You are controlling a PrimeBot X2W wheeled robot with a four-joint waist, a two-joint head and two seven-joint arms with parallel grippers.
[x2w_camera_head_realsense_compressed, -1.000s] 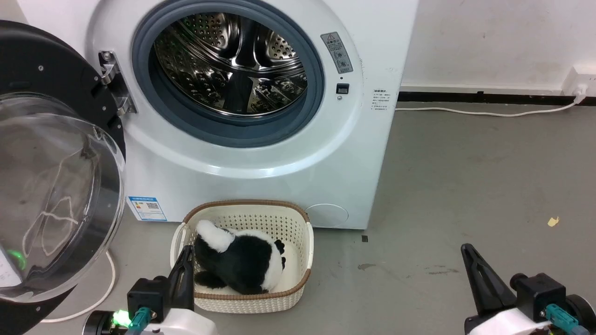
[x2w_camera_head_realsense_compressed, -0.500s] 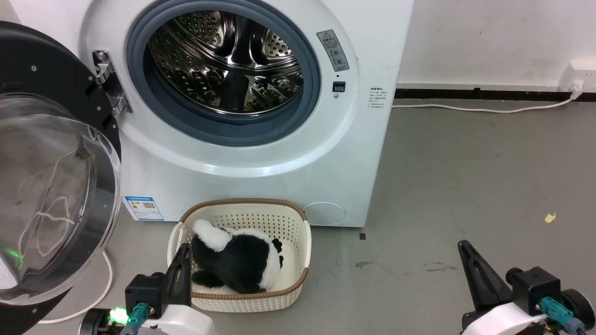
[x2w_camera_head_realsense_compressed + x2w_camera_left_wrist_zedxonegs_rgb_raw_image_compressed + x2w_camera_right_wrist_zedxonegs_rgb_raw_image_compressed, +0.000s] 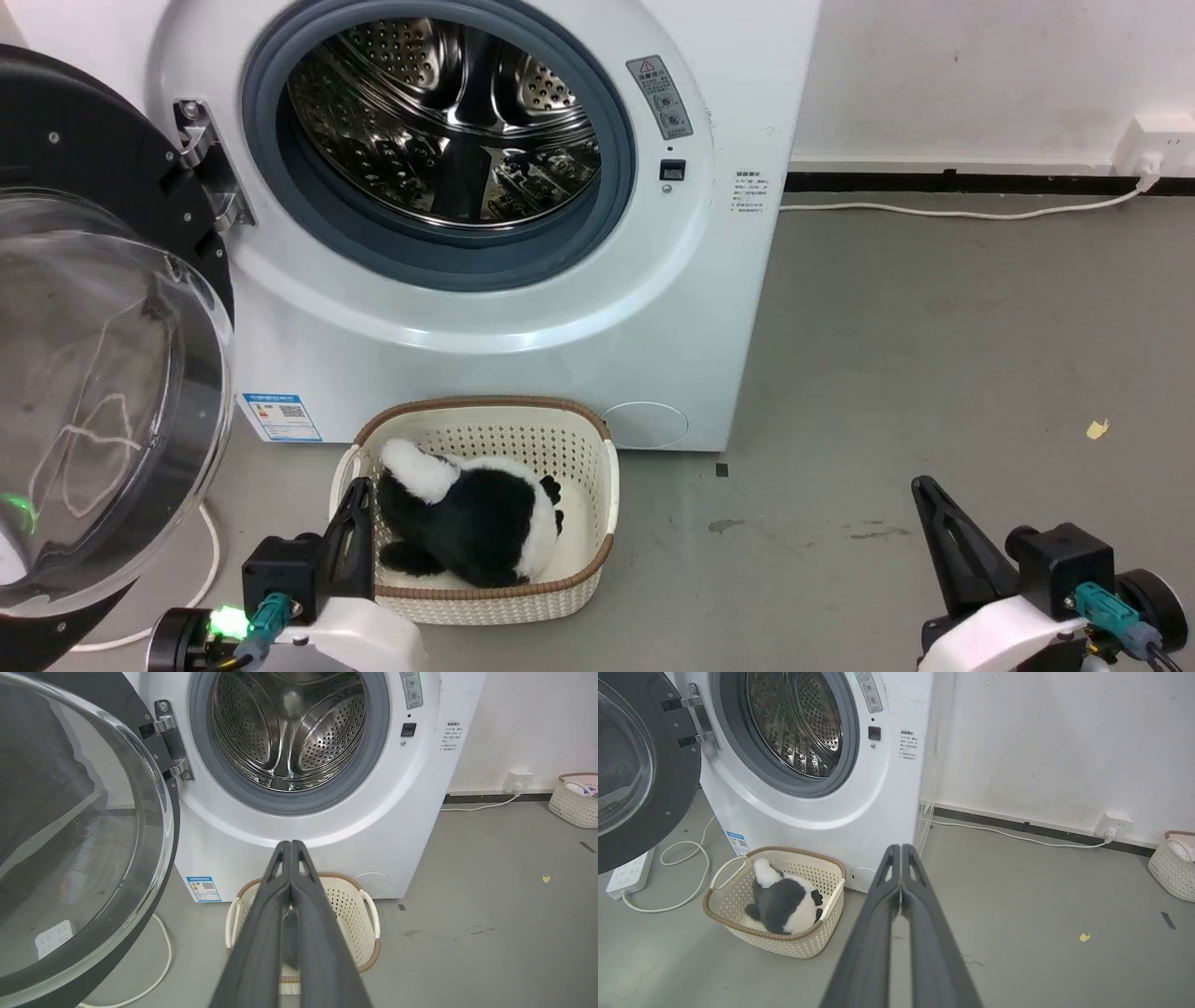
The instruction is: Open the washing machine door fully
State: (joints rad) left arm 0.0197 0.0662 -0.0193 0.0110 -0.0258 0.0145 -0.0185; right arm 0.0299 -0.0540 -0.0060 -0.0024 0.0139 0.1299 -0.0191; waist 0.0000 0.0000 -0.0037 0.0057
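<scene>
The white washing machine (image 3: 523, 317) fills the upper left of the head view, its steel drum (image 3: 439, 121) exposed inside a grey-blue gasket. The washing machine door (image 3: 84, 373), a black disc with a bulging clear window, is swung wide to the left on its metal hinge (image 3: 201, 168); it also appears in the left wrist view (image 3: 70, 849) and right wrist view (image 3: 635, 774). My left gripper (image 3: 358, 490) is shut and empty at the lower left, by the basket's near rim. My right gripper (image 3: 922, 485) is shut and empty over bare floor at the lower right.
A cream basket (image 3: 597, 523) holding a black-and-white plush toy (image 3: 467, 523) sits on the floor in front of the machine. A white cable (image 3: 934, 213) runs along the wall to a socket. A power strip (image 3: 626, 875) lies left. Another basket (image 3: 1174, 865) stands far right.
The whole head view has shifted slightly left and up, so the camera has moved. Both grippers stay shut and the door stands the same way.
</scene>
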